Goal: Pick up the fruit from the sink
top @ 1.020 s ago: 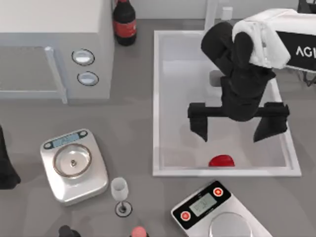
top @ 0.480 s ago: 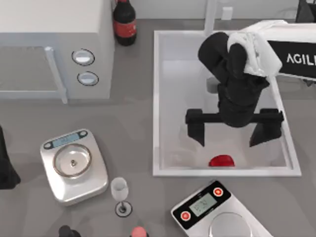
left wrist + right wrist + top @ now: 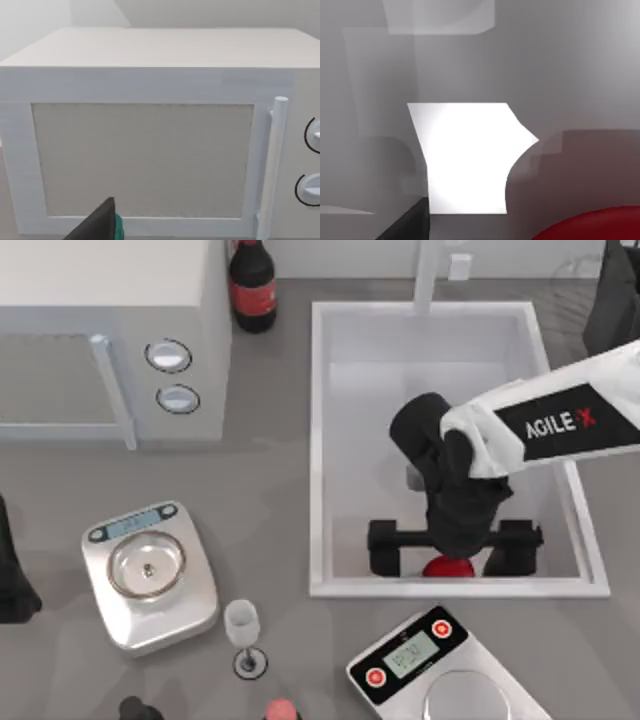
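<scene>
1. Fingers (image 3: 386, 548) of the right gripper (image 3: 455, 550) are spread wide, one on each side of the fruit (image 3: 447, 567), and they do not grasp it.
2. The fruit lies on the floor of the sink (image 3: 323, 440), close to its near rim and about midway between its left and right sides.
3. In the right wrist view the red fruit (image 3: 592, 225) is very close to the camera, with the pale sink wall (image 3: 395, 65) behind it.
4. The left arm is parked at the left edge of the table; its wrist view looks at the microwave (image 3: 145, 135), and I cannot tell the state of its fingers.
5. A scale (image 3: 150, 575) stands near the left edge of the table, and a second scale (image 3: 440, 665) stands just before the near rim of the sink.
6. A wine glass (image 3: 243, 630) stands between the two scales.
</scene>
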{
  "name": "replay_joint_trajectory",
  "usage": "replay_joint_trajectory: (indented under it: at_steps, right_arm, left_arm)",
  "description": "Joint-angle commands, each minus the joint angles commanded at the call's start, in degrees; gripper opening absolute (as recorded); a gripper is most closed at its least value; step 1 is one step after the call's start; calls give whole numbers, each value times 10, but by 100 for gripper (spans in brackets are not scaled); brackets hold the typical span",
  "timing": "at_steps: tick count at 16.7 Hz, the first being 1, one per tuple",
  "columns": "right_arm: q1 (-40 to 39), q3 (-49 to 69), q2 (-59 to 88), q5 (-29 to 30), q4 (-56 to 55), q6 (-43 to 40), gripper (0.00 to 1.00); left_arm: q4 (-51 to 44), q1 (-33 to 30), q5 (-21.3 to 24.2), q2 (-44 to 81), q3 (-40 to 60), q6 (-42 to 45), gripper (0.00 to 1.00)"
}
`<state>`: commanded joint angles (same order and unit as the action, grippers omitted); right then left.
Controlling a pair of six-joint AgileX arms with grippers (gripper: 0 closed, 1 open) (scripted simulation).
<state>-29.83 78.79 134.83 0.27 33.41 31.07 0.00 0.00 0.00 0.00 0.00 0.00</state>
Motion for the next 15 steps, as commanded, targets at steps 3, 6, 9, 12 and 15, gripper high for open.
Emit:
replay_joint_trajectory:
  at_steps: [3, 6, 9, 12, 15]
  right_arm:
    - [0, -10, 16, 0, -21, 0, 100]
    - [0, -10, 16, 0, -21, 0, 100]
    - [0, -10, 16, 0, -21, 0, 77]
    - [0, -10, 16, 0, -21, 0, 55]
    - [0, -10, 16, 0, -21, 0, 32]
  left_arm:
    - [0, 0, 0, 0, 0, 0, 100]
    - [0, 0, 0, 0, 0, 0, 100]
    - [0, 0, 0, 0, 0, 0, 100]
    - [0, 0, 0, 0, 0, 0, 100]
    - [0, 0, 0, 0, 0, 0, 100]
